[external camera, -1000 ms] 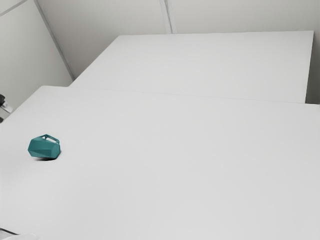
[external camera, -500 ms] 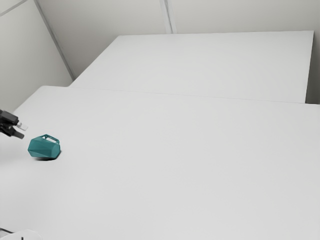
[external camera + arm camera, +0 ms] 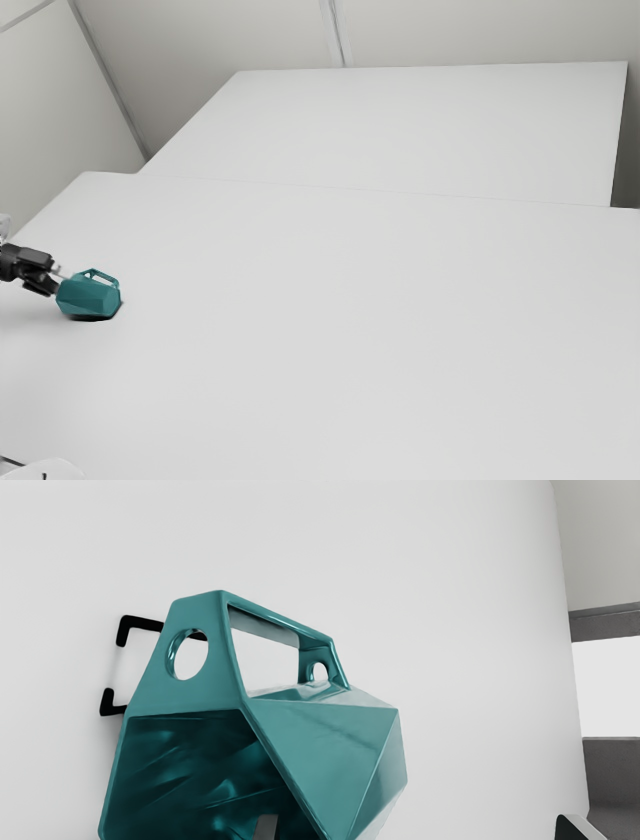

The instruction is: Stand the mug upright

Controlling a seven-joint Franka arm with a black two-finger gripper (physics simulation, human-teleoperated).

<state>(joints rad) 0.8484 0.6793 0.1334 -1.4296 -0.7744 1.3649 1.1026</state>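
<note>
Lying on table: faceted teal mug (image 3: pixel 90 296) on its side on the white table (image 3: pixel 350 360), near the exterior view's left; not upright.
Mug mouth: open, faces the claw (image 3: pixel 56 281); dark interior seen in wrist view.
Mug base: away from the claw, toward the exterior view's right.
Handle (image 3: pixel 200 607): angular loop, along the mug's length, free of the claw; exact tilt off the table can't be told.
Claw state: released, spread wide, grasping nothing.
Near finger (image 3: pixel 266 828): in front of the mouth; whether inside it or touching the rim, can't tell.
Far finger (image 3: pixel 575 827): outside the body, clear gap to the mug wall.
Why claw is there: low at the mouth end, fingers on either side of one wall; probably lined up to pinch that wall, not the handle.
Why this end: rim has to finish on top, so holding here should let the arm lift the mouth and swing the base down.
Next: likely bring the fingers together on the wall, check hold, then tip.
Risk: near finger may shove the rim, or the mug may roll on its facets.
Black bent strips (image 3: pixel 122 630): by the handle, identity unclear.
</note>
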